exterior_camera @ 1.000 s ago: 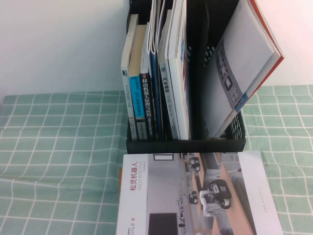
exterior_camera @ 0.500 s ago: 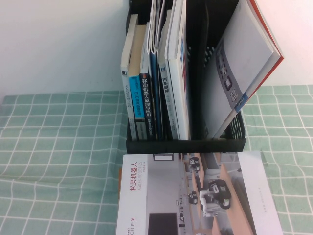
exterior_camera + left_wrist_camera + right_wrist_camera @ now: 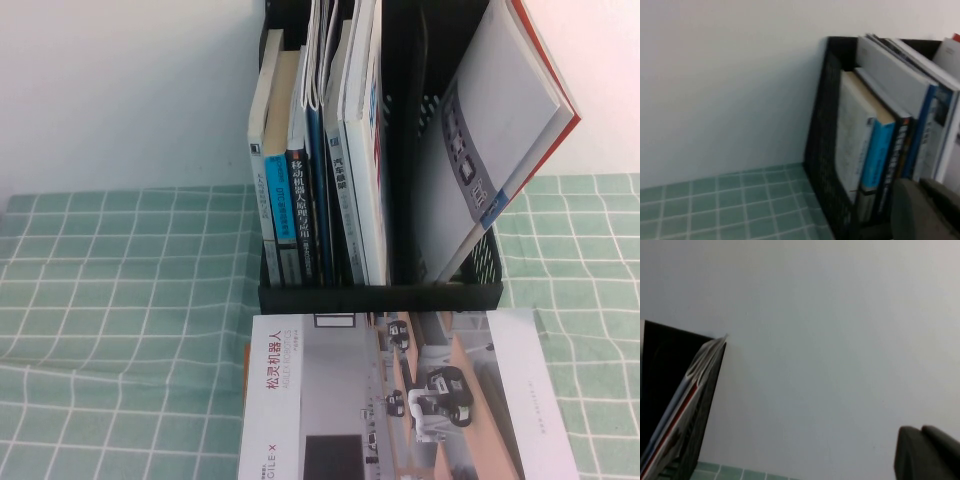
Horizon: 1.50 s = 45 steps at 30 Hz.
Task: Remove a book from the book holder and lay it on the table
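The black book holder (image 3: 380, 297) stands upright at the back of the green gridded table (image 3: 120, 300). Its left compartment holds several upright books and thin white booklets (image 3: 365, 150); the book with the tan band is among them, near the left end. A grey-covered, red-edged book (image 3: 500, 130) leans in the right compartment. Neither arm shows in the high view. My left gripper (image 3: 919, 185) is shut and empty, near the holder's (image 3: 825, 140) left front corner. My right gripper (image 3: 920, 432) is shut and empty, facing the white wall to the right of the holder (image 3: 670, 355).
A large booklet with a grey indoor robot photo (image 3: 400, 400) lies flat on the table just in front of the holder. A white wall (image 3: 120, 90) rises right behind the holder. Green cloth lies open on both sides of the holder.
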Tool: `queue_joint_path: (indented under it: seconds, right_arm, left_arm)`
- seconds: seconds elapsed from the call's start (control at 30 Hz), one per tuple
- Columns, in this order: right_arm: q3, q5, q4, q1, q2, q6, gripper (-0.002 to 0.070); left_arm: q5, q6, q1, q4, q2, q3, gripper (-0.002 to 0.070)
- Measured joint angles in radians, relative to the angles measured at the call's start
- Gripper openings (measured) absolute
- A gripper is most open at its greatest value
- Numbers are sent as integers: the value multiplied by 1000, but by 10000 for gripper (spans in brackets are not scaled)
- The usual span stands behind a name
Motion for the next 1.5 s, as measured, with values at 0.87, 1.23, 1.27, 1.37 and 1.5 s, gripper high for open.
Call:
queue_joint_path:
  seconds: [0.87,1.23,1.27,1.37,1.5]
  right_arm:
    - [-18,-349,-10,396,602,44,-2]
    - [-20,-773,-66,471,953,67,-2]
    - [-20,-780,-48,471,968,69,-2]
    - [-20,-790,-20,471,994,73,-2]
    - [-20,-798,6,471,995,79,-2]
  left_arm:
    - [-394,1307,-623,-1296,886,-391,-3]
    - [-328,1225,-676,-1329,1162,-669,-3]
    - [-323,1211,-676,-1329,1181,-688,-3]
    - [-277,1151,-676,-1329,1235,-744,-3]
    - [-218,1057,-676,-1329,1299,-794,-3]
